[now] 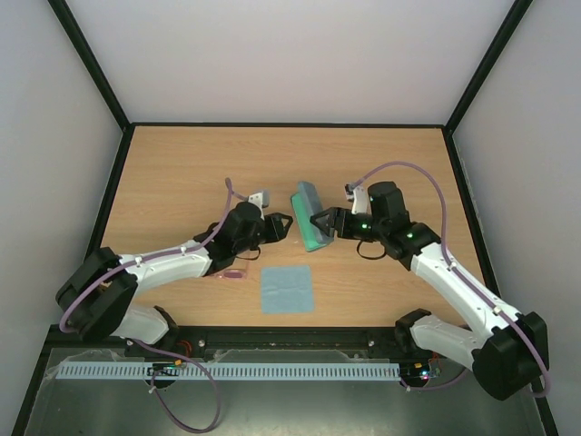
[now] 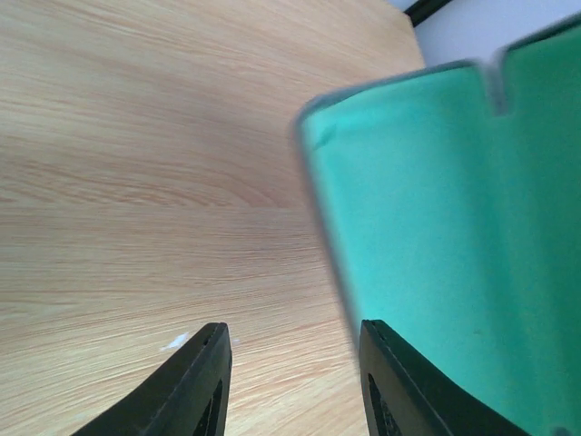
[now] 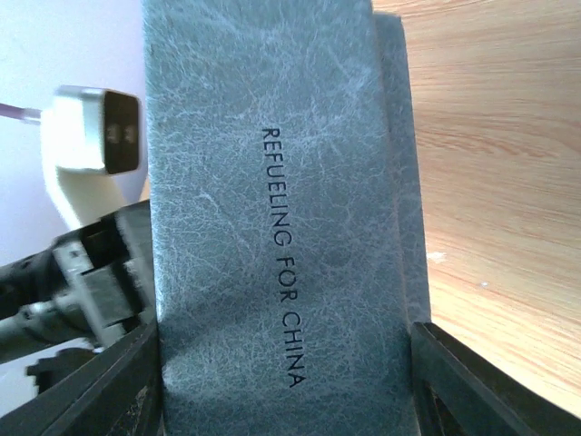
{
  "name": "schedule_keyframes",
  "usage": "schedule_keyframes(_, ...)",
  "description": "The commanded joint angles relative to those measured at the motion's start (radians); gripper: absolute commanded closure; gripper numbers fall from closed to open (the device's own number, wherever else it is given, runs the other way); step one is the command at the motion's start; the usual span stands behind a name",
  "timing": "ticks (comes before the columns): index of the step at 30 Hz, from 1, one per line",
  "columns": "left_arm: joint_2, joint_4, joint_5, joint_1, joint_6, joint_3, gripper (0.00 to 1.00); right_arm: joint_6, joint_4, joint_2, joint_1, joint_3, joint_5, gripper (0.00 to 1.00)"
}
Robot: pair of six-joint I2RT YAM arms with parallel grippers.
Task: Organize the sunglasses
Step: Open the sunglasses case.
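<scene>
Right end effector (image 1: pixel 320 221) grips grained, oblong, green-lined case (image 1: pixel 305 203)

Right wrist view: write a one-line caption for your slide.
Blue-grey case printed REFUELING FOR CHINA, held by the right gripper, with the wooden table behind.

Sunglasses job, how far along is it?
Done: the case is open, green lining showing. In hand: the right hand appears to grip the case while the open left hand sits at its lining. Left: the sunglasses lie on the table near the cloth, not yet in the case.
</scene>
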Motion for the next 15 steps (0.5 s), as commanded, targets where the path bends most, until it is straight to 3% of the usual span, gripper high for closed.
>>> schedule_keyframes(1, -0.028, -0.034, -0.031, 0.011, 0.009, -0.018, 0.57, 0.003, 0.040, -0.030, 0.002, 0.035, -0.034, 0.70)
schedule_keyframes(7, -0.116, -0.070, -0.040, 0.014, 0.009, -0.026, 0.49, 0.012, 0.076, 0.009, 0.000, 0.000, -0.025, 0.70)
schedule_keyframes(15, -0.274, -0.165, -0.086, 0.043, 0.025, -0.046, 0.43, 0.039, 0.268, 0.231, -0.060, -0.028, -0.188, 0.67)
